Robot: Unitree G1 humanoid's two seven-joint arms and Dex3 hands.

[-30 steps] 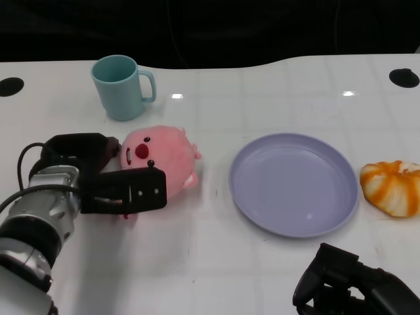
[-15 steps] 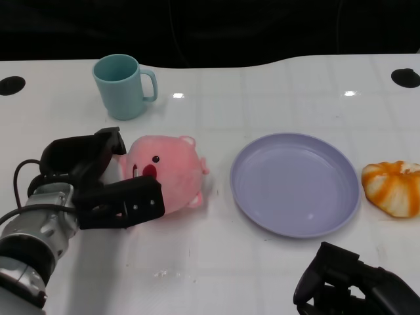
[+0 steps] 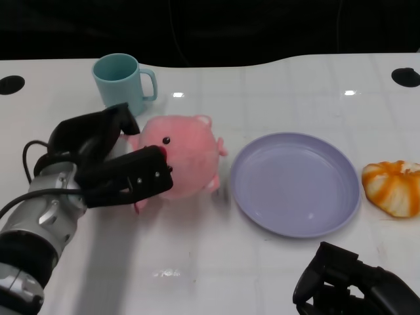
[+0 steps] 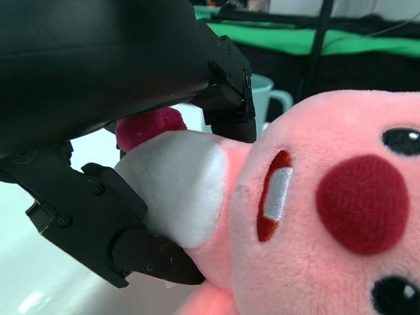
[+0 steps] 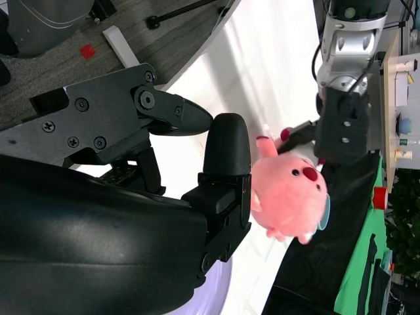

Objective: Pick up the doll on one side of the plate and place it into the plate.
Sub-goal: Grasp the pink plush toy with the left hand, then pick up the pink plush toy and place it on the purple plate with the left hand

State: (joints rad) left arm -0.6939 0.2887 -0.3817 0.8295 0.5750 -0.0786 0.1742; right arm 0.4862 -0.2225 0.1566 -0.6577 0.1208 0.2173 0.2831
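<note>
Since the earlier frames, our left hand point(image 3: 108, 164) had carried the pink doll point(image 3: 184, 154) up off the desk point(image 3: 275, 79) and rightward, closer to the plate point(image 3: 295, 184). Our fingers point(image 3: 141, 177) were wrapped around the doll's side, one set over its top toward the mug and another pressed across its front, so the doll was gripped between them. In the left wrist view the doll point(image 4: 328, 216) filled most of the picture, its mouth and red nose facing the camera, with black fingers point(image 4: 151, 256) clamped on its white patch. The doll hung just left of the lavender plate, near its rim but not over it. A teal mug point(image 3: 121, 84) stood behind our left hand, near the doll's back. An orange-and-white striped soft thing point(image 3: 392, 187) lay just beside the plate's right edge. Our right hand point(image 3: 357, 289) sat low at the desk's near edge, in front of the plate; its fingers looked curled in with nothing between them. The right wrist view showed the doll point(image 5: 289, 193) held by the left hand point(image 5: 341, 128) across the desk.
</note>
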